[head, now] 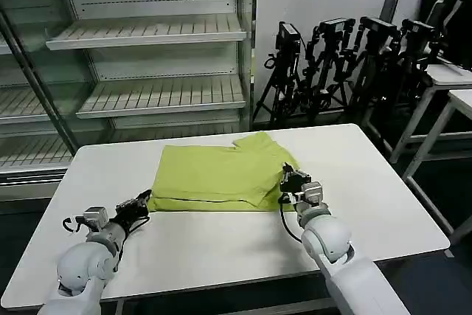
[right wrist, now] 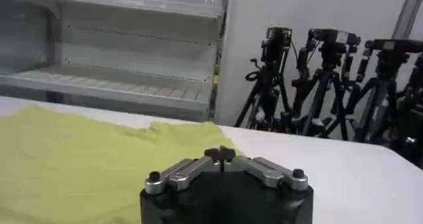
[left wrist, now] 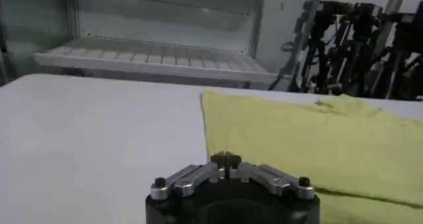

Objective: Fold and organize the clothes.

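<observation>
Your lime T-shirt [head: 221, 175] lies mid-table, partly folded; thin, limp, light fabric. Pinch its near corners. Left gripper [head: 140, 204] at its 8 o'clock, right gripper [head: 290, 182] at 4, both pressed together, empty.

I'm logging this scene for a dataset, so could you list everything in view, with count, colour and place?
T-shirt: one, lime yellow-green, partly folded, lying flat on the middle of the table toward its far side.
Table: one, white, in front of the robot.
Shelving unit: one, pale grey-white, shelves bare, behind the table on the left.
Tripods with cameras: several, black, standing behind the table on the right.
Side tables: two, white tops, at the far right.
Left gripper: one, black and silver, shut, low over the table at the shirt's near left corner.
Right gripper: one, black and silver, shut, at the shirt's near right edge.
</observation>
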Available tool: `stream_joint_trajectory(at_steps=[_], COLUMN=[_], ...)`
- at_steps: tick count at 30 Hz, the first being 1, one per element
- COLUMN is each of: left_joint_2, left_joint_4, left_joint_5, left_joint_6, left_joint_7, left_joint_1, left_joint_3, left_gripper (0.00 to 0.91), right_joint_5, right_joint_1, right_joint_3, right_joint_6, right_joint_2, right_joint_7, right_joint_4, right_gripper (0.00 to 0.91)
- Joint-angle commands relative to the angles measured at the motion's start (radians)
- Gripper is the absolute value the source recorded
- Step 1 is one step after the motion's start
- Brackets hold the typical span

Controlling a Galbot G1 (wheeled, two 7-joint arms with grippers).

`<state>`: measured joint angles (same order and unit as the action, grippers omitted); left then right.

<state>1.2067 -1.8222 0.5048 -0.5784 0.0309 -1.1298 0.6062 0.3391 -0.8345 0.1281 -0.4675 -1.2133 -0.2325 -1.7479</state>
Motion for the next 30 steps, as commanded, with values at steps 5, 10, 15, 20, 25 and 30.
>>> stream_joint_trajectory(at_steps=[5, 10, 15, 20, 25, 30], left_joint_2=[-0.009, -0.010, -0.015, -0.014, -0.009, -0.016], left_joint_4=[0.005, 0.009, 0.011, 0.023, -0.013, -0.069], left_joint_5=[0.004, 0.003, 0.005, -0.027, -0.029, -0.033], left_joint_6=[0.000, 0.001, 0.001, 0.000, 0.000, 0.001], left_joint_7=[0.002, 0.005, 0.011, -0.019, -0.034, -0.023], left_joint_1=[0.007, 0.013, 0.018, 0.021, -0.005, -0.045], left_joint_3=[0.002, -0.005, -0.005, -0.008, 0.014, 0.031], left_gripper=[0.010, 0.010, 0.010, 0.907, 0.907, 0.907], right_joint_5=[-0.001, -0.005, -0.006, -0.031, -0.036, -0.016], right_joint_1=[0.027, 0.031, 0.034, 0.029, -0.016, -0.103], right_joint_3=[-0.006, -0.006, -0.002, -0.004, 0.033, 0.082], right_joint_6=[0.004, 0.005, 0.010, 0.005, 0.007, -0.003], right_joint_2=[0.000, -0.001, -0.002, -0.002, 0.019, 0.061], right_joint_7=[0.001, 0.002, 0.005, 0.003, 0.011, 0.003], right_joint_4=[0.030, 0.041, 0.047, 0.053, 0.010, -0.085], right_gripper=[0.000, 0.000, 0.000, 0.907, 0.907, 0.907])
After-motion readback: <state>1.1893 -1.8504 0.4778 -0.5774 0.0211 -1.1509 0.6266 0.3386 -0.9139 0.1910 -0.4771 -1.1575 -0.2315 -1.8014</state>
